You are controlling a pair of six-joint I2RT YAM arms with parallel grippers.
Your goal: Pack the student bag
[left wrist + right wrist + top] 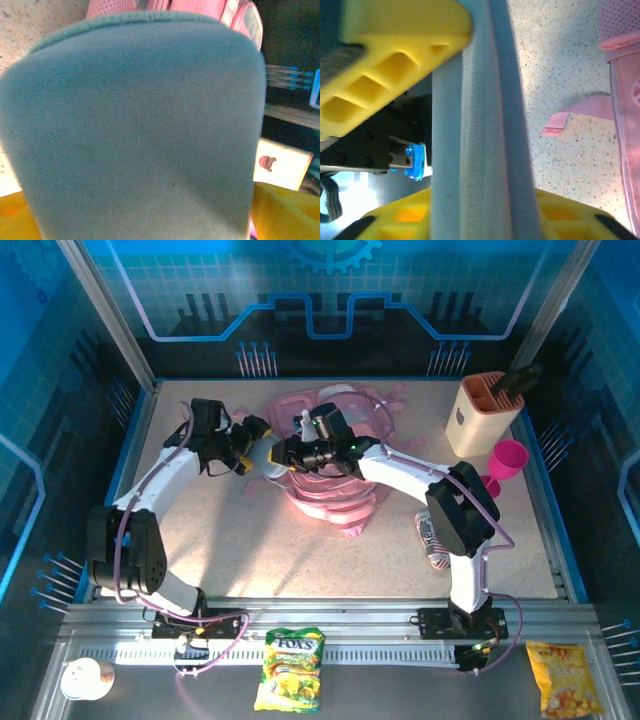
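Felt, grey-blue and flat, sits closest to your lenses: a soft rectangular pouch (475,130) running edge-on down the middle of the right wrist view. Your right gripper (480,220) sets its yellow fingers (395,220) on either side of the pouch, at the top left and the bottom of that frame, pinching the thin side. I judge that grip suits slipping the pouch slim into an opening.

In the left wrist view the pouch turns its broad face to you. Your left gripper (145,225) stands with jaws wide at the lower corners, and you cannot tell whether they press the pouch's edges or stand just clear. This reads as a handover between the arms, made off the table so the felt does not drag.

Beyond the jaws the large soft pink fabric student bag (335,498) lies on the speckled tabletop (250,540). It is at the centre of the top view, under your right arm and just right of the meeting grippers. In the right wrist view it runs along the right edge, its strap (580,117) trailing toward the pouch with bare table between them.
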